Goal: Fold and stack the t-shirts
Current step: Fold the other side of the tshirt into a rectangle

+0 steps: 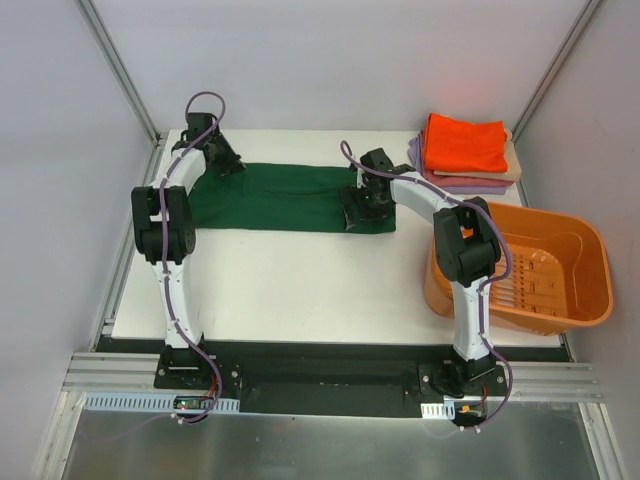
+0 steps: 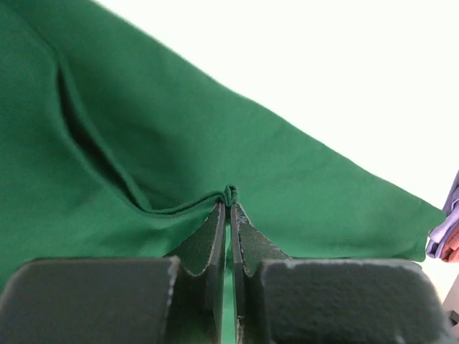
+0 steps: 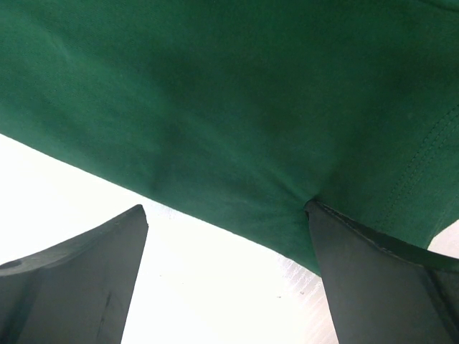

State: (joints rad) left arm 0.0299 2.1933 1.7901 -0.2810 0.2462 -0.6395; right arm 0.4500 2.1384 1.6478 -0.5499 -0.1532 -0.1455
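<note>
A dark green t-shirt [image 1: 285,197] lies flat, folded into a long strip, across the back of the white table [image 1: 300,280]. My left gripper [image 1: 226,158] is shut on a pinch of its cloth at the far left end; the left wrist view shows the fingertips [image 2: 221,215] closed on a small green fold [image 2: 231,193]. My right gripper [image 1: 358,208] is open at the strip's right near edge; its right finger [image 3: 358,272] touches the green shirt [image 3: 237,107], its left finger [image 3: 86,279] is over bare table. A folded stack, orange shirt [image 1: 465,143] over tan and lavender [image 1: 470,183], sits at the back right.
An orange plastic basket [image 1: 525,265] stands at the right beside the right arm. The stack's lavender edge shows at the right of the left wrist view [image 2: 446,229]. Grey walls and metal posts close in the table on the left, back and right.
</note>
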